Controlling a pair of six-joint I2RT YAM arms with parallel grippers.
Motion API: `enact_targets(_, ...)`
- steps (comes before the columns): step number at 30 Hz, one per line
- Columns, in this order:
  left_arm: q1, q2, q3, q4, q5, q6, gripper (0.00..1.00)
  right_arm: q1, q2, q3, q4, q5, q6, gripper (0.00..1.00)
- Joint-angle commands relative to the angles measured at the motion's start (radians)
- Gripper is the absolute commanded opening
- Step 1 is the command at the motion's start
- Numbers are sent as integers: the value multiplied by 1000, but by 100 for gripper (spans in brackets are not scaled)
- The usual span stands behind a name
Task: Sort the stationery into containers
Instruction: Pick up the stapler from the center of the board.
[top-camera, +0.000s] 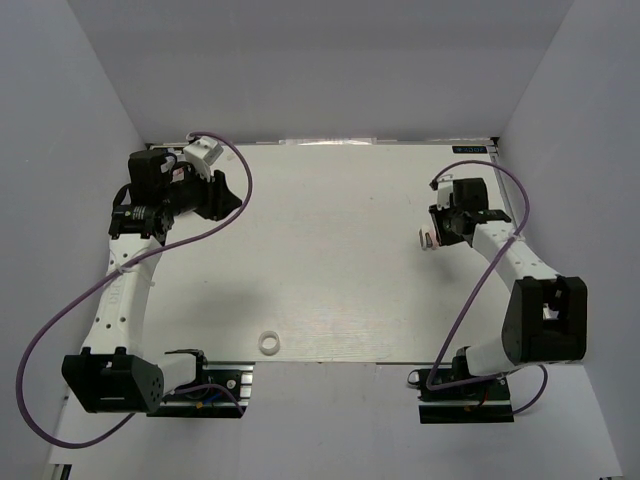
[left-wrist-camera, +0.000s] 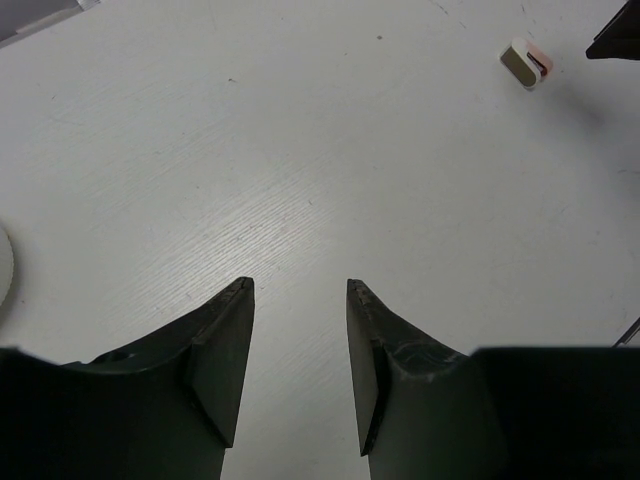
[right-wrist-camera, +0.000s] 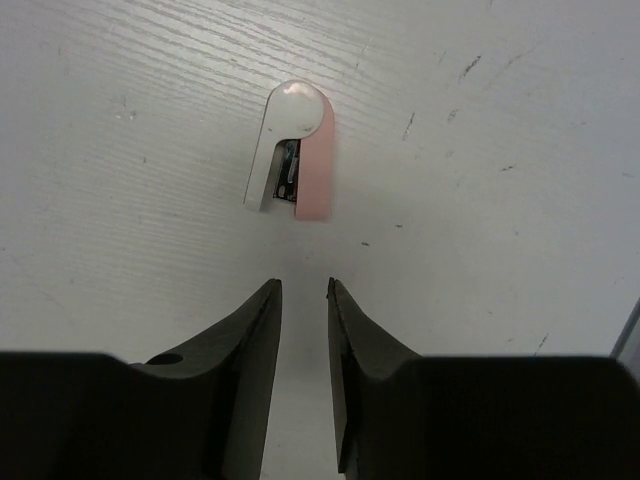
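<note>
A small pink and white stapler-like piece of stationery lies flat on the white table, just ahead of my right gripper. Its jaws stand narrowly apart with nothing between them. From above, this item sits at the right gripper's left tip. It also shows far off in the left wrist view. A white tape ring rests near the table's front edge. My left gripper is open and empty over bare table at the far left. I can identify no containers.
A white curved edge cuts into the left border of the left wrist view; what it is cannot be told. Purple cables loop from both arms. Grey walls close in the table on three sides.
</note>
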Motion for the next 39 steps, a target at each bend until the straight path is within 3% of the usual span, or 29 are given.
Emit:
enact_targets(1, 4, -27, 26, -14, 24, -6, 52, -10, 23, 16, 47, -58, -9, 30)
enact_targets(6, 4, -47, 10, 4, -28, -7, 53, 3, 64, 26, 47, -89, 66, 37)
enact_targets(25, 4, 39, 8, 45, -16, -43, 55, 88, 288, 144, 102, 22, 132, 38)
enact_targets(39, 4, 96, -1, 71, 25, -17, 55, 94, 224, 142, 70, 79, 120, 38)
